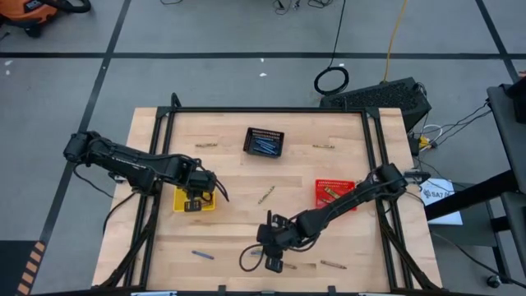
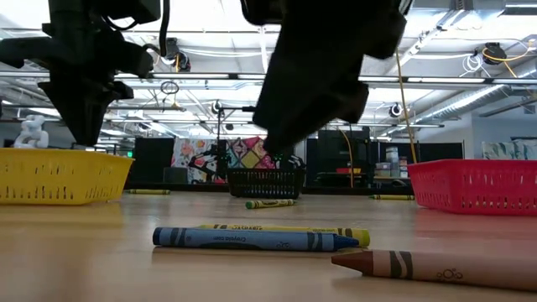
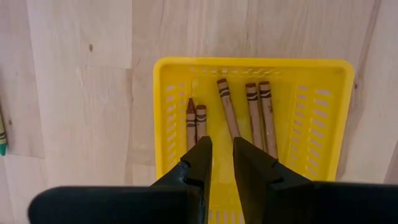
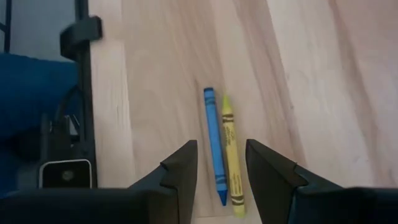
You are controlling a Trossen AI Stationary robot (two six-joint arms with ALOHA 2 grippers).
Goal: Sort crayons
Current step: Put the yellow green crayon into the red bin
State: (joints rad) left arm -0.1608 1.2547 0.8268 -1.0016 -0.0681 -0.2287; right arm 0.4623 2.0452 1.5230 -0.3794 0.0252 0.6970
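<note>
Right now the right claw (image 4: 221,177) hangs over the near edge of the tabletop (image 1: 238,177), fingers apart and empty. Straight ahead of it, between the two fingers, lie a blue crayon (image 4: 214,144) and a yellow crayon (image 4: 230,152), side by side and touching. Their long axes run the same way the claw points, so the fingers straddle both sticks across their width (likely it pinches two at once unless it shifts toward the blue). The blue one sits nearer the middle of the gap. A brown crayon (image 2: 436,267) lies just beside the pair, closer to the edge.

The left claw (image 3: 219,163) hovers over the yellow basket (image 3: 163,124), fingers a little apart, nothing between them; five brown crayons (image 3: 227,106) lie inside the basket below it. The right arm is clearly the nearer one to the pair.

Both crayons look paper-wrapped, with dark bands and pointed tips.
</note>
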